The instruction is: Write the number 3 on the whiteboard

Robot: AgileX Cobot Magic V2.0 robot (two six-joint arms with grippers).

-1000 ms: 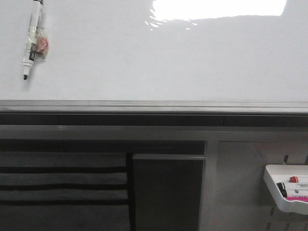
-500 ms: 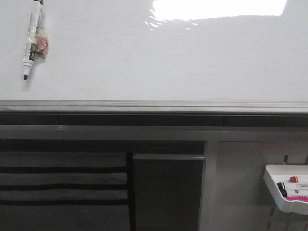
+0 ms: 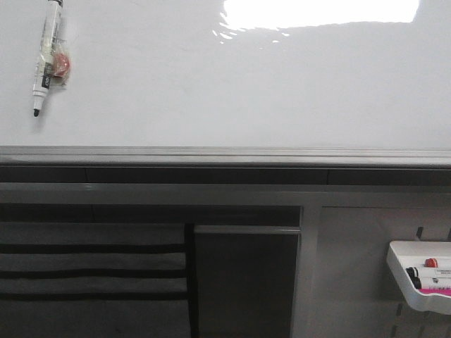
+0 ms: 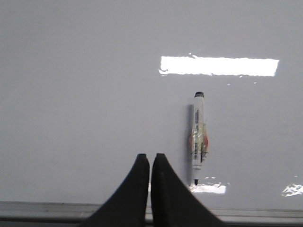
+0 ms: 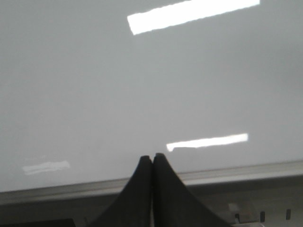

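The marker (image 3: 48, 58) at the upper left of the front view is cut off by the top edge, so its upper end is out of sight; the print on its barrel is too small to read. The white tray (image 3: 409, 282) at the lower right runs off the right edge, hiding most of the pens (image 3: 431, 263) in it. In the right wrist view the whiteboard (image 5: 142, 94) and its rail (image 5: 236, 172) look soft and blurred.
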